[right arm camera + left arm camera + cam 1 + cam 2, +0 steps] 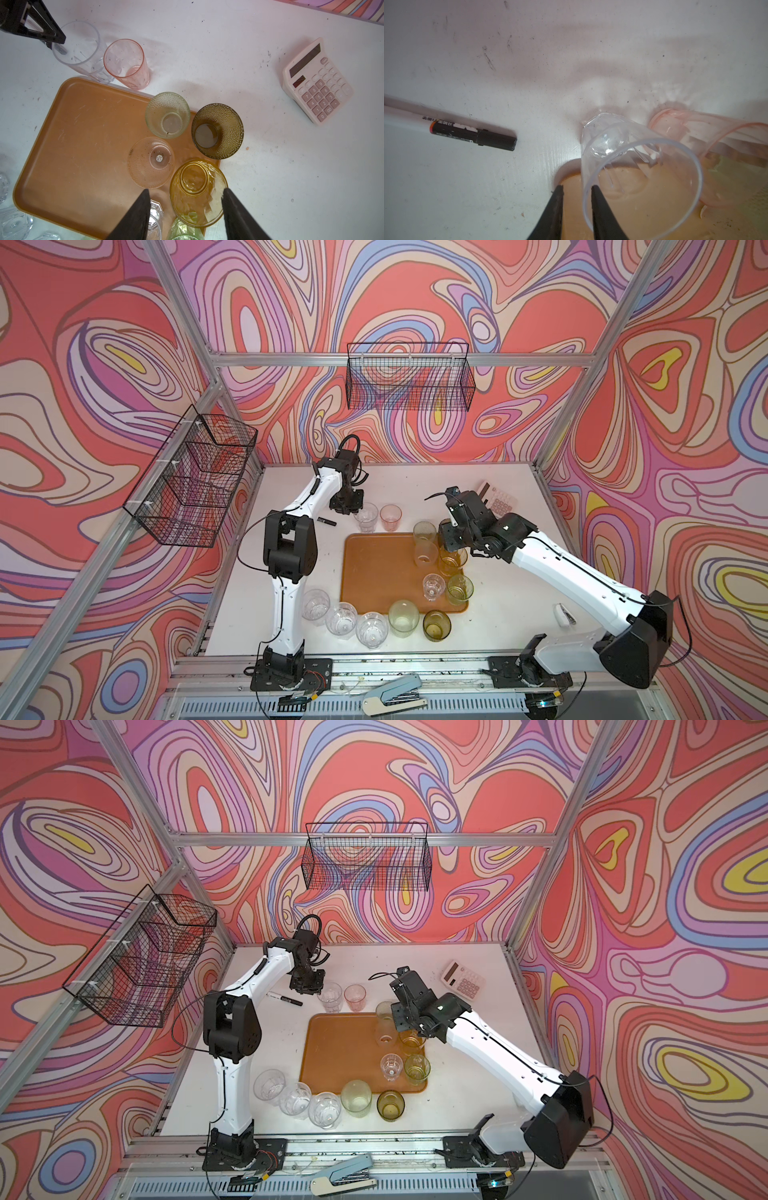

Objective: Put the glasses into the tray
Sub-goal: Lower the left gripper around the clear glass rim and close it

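Left hand (576,187): narrowly parted, fingers astride the wall of a clear smooth-rimmed tumbler (604,141). The outer finger is not touching it. Tumbler upright on the white worktop (529,62), just off the far edge of the flat orange-brown tray (72,135), with a pink tumbler (126,62) beside it.

Right hand (185,191): released, spread either side of an amber faceted glass (195,182) standing at the tray's right edge, both fingers well above its rim.

Three clear glasses (341,620) stand off the tray, front left.
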Controlling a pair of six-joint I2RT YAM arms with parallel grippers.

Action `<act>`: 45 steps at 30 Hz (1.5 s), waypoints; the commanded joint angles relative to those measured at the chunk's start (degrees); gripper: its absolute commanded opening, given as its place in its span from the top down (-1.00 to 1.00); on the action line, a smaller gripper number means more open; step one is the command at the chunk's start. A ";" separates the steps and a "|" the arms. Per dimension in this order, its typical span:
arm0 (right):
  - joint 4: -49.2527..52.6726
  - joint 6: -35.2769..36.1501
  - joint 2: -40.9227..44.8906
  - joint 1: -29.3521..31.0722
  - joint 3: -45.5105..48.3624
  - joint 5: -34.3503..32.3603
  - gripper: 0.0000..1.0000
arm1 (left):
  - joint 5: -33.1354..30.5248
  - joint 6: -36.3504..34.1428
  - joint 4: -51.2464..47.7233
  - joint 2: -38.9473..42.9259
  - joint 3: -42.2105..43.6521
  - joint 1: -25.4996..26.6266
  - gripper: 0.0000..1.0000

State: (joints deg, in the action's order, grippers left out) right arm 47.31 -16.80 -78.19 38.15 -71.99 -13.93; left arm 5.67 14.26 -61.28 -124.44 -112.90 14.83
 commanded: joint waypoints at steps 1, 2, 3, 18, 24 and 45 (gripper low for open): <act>0.14 -0.42 1.23 -0.44 0.92 -0.19 -0.15 | 0.57 0.59 -1.71 -1.68 -1.61 -0.24 0.56; -0.03 -0.38 1.33 -0.44 0.88 0.07 -0.15 | 0.54 0.59 -1.82 -1.77 -1.78 -0.24 0.57; -0.27 -0.51 1.48 -0.56 1.01 0.29 -0.15 | 0.58 0.59 -1.88 -1.86 -1.87 -0.28 0.59; -0.20 -0.74 1.55 -0.62 1.32 0.00 -0.15 | 0.10 0.24 -3.21 -2.38 -3.19 -0.24 0.92; -0.35 -0.77 1.31 -0.64 0.98 -0.11 -0.14 | -0.49 0.06 -3.85 -0.58 -3.38 -0.24 1.00; -2.40 -1.18 4.72 -0.62 1.86 -3.45 -0.12 | -0.23 -0.30 -7.60 7.75 -2.69 -0.26 1.00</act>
State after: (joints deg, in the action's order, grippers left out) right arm 45.78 -17.65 -74.35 37.80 -70.59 -16.40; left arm 5.52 14.17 -65.36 -120.31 -114.63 14.83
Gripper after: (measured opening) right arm 0.560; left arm 0.067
